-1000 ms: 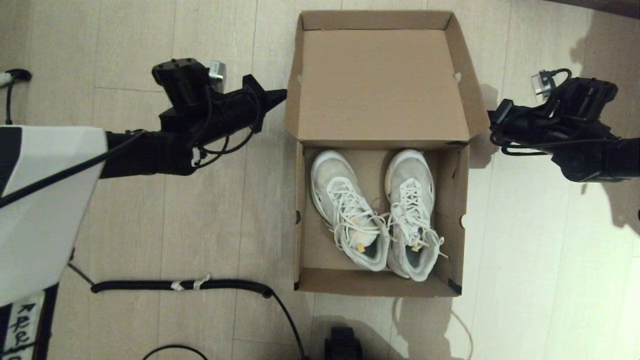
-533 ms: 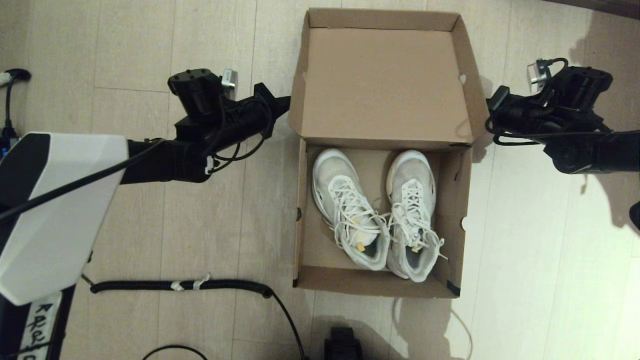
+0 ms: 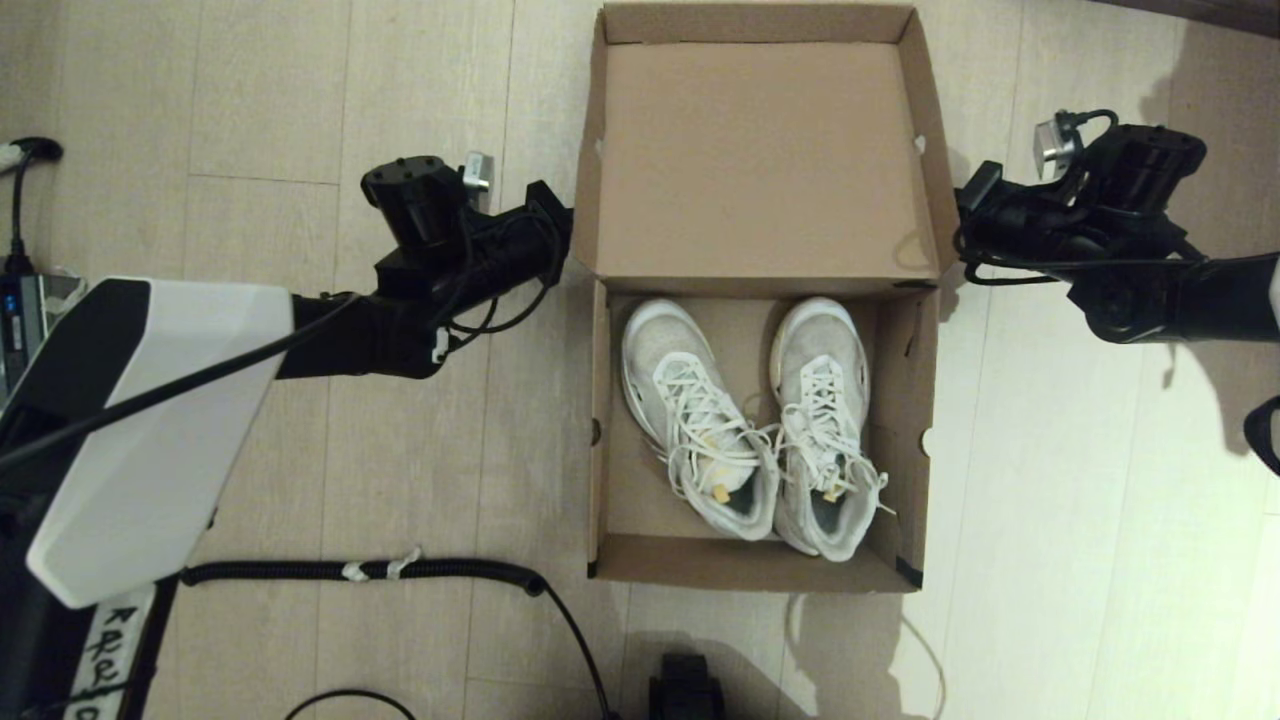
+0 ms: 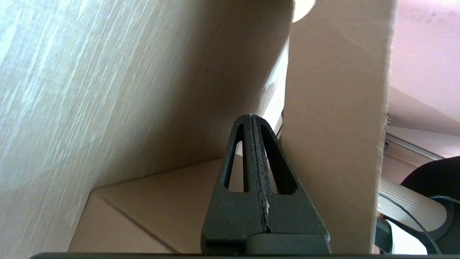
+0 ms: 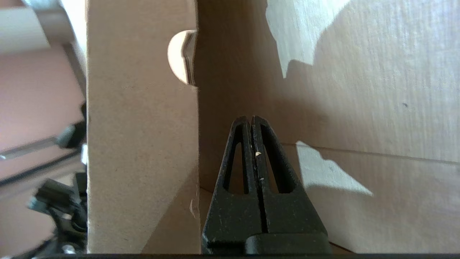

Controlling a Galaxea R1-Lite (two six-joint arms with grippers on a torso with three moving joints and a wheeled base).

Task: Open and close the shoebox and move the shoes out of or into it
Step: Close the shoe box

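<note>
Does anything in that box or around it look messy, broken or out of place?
Nothing looks broken or spilled. The shoes sit side by side in the open shoebox, only their loose laces tangling together between them. The left gripper and right gripper, both shut, sit behind the raised lid's side flaps.

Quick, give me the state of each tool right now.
Left tool: shut, holding nothing, tips behind the left side flap of the shoebox lid.
Right tool: shut, holding nothing, behind the lid's right side flap.
</note>
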